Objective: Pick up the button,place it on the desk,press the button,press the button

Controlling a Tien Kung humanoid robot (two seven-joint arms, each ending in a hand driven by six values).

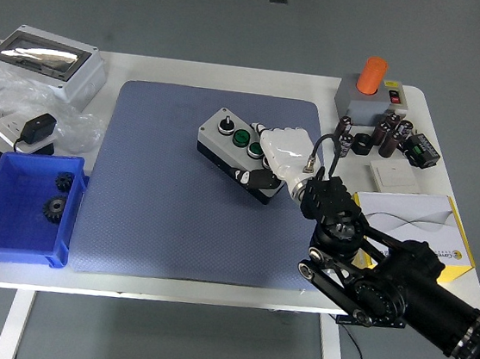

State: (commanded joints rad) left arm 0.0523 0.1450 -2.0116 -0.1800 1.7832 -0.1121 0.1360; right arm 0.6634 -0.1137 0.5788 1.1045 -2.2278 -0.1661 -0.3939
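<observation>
A grey button box (pixel 231 144) with a black switch and green buttons on top is over the blue-grey mat (pixel 152 187), near its middle right. My right hand (pixel 275 161), white-fingered on a black arm coming from the lower right, is shut on the box's right end, fingers over its top and thumb at its front side. I cannot tell whether the box touches the mat. The left hand is out of view.
A blue bin (pixel 20 206) with gears stands at the left edge. A grey enclosure (pixel 41 57) and black adapter (pixel 35 132) lie at the back left. At the right are an orange-capped device (pixel 370 86), black capacitors (pixel 388 131) and a white-yellow box (pixel 412 229).
</observation>
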